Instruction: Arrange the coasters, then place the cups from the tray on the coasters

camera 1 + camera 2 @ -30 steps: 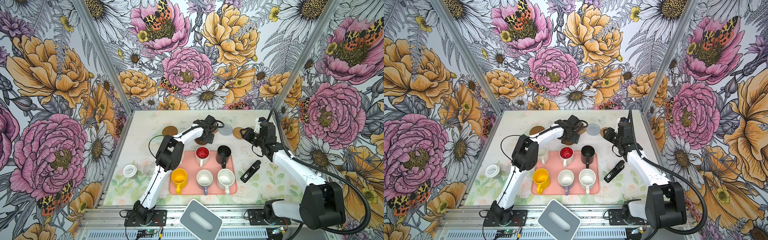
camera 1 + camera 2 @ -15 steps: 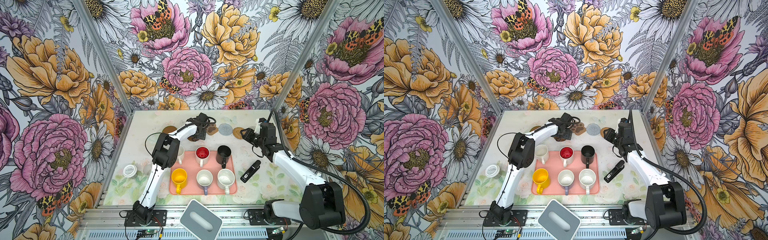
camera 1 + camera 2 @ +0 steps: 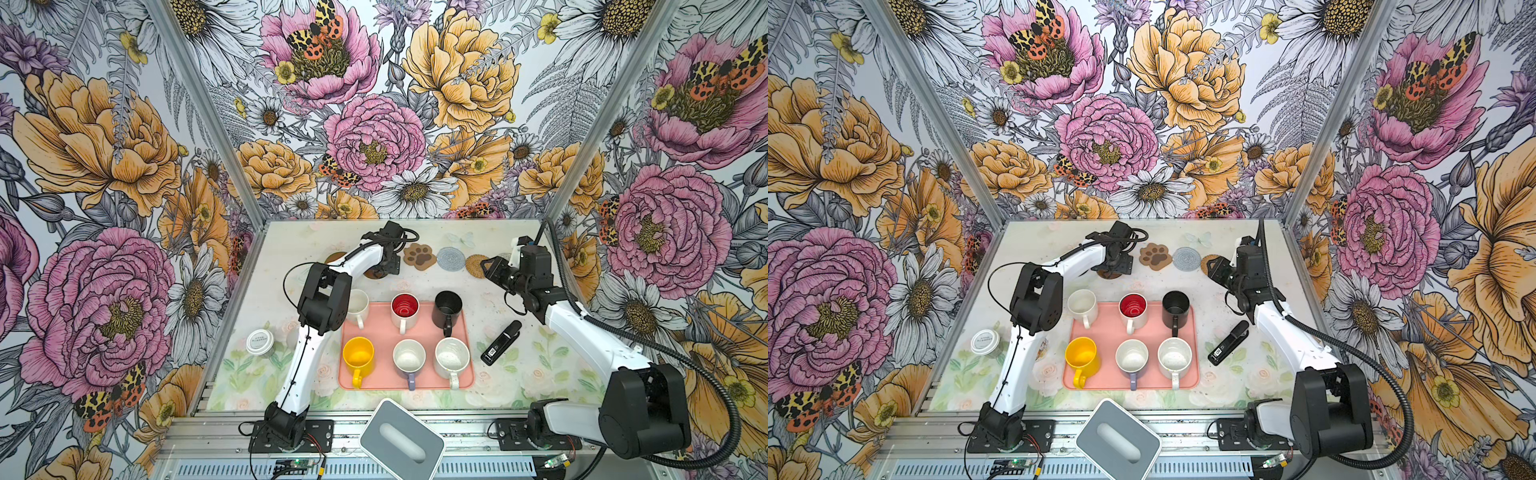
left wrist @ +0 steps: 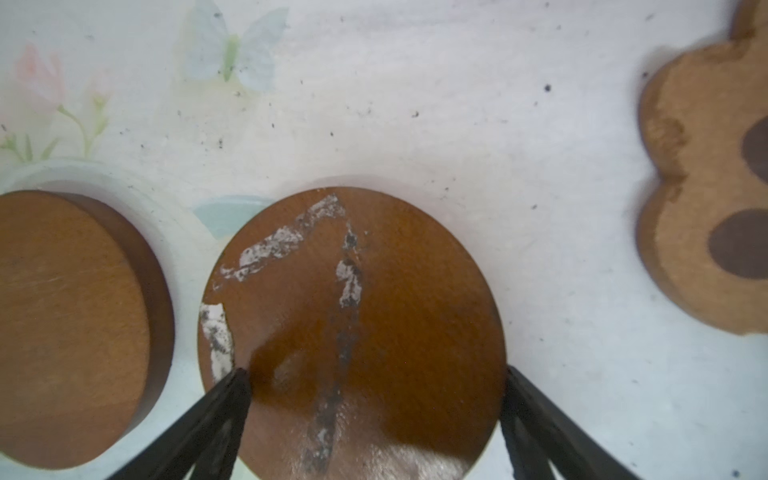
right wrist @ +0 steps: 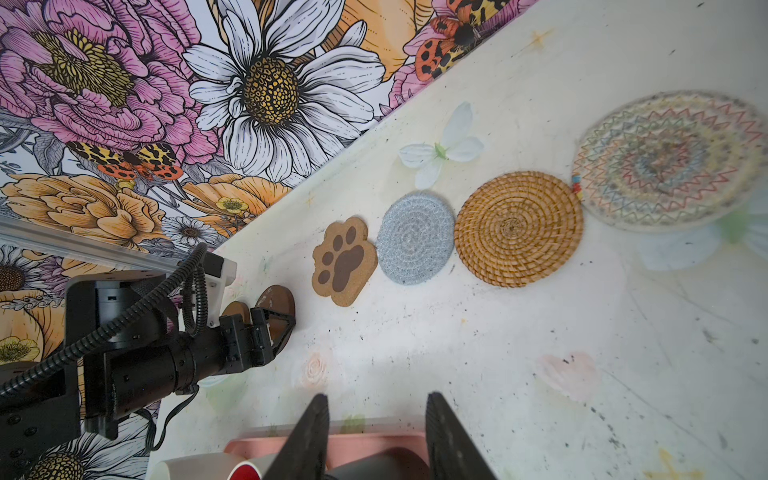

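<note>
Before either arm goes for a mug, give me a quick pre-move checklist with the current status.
1. Left gripper free of scuffed brown disc coaster: cannot tell; fingers flank its edges.
2. That disc apart from plain brown disc coaster and tan paw-print coaster: ok.
3. Grey-blue woven coaster, tan rattan coaster, multicoloured woven coaster lying flat: ok.
4. Right gripper open, empty: ok.
5. Black mug upright on salmon-pink tray: ok.

The table [image 3: 478,286] carries coasters [image 3: 419,257], a pink tray [image 3: 424,337], a jar [image 3: 259,343], a stapler [image 3: 500,343].
</note>
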Controlling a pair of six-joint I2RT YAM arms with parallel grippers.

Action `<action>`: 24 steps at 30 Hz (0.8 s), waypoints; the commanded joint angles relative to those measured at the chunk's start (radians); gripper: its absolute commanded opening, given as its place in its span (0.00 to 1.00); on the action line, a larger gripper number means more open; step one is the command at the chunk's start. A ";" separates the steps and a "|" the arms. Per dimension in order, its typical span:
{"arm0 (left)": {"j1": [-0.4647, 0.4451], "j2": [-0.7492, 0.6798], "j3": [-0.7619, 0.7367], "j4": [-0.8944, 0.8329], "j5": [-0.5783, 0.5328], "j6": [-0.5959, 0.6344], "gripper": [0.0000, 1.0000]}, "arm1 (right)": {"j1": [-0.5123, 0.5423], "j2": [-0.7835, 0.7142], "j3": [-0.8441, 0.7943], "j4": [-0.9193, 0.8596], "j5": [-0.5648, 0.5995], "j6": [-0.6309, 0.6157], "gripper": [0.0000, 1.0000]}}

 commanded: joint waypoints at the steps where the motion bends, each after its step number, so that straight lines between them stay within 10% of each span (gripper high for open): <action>1: 0.037 0.052 0.000 -0.047 -0.007 -0.018 0.92 | -0.007 0.006 0.008 0.031 -0.016 0.011 0.41; 24: 0.032 -0.030 0.052 -0.050 -0.032 0.029 0.93 | -0.007 0.013 0.006 0.052 -0.036 0.021 0.41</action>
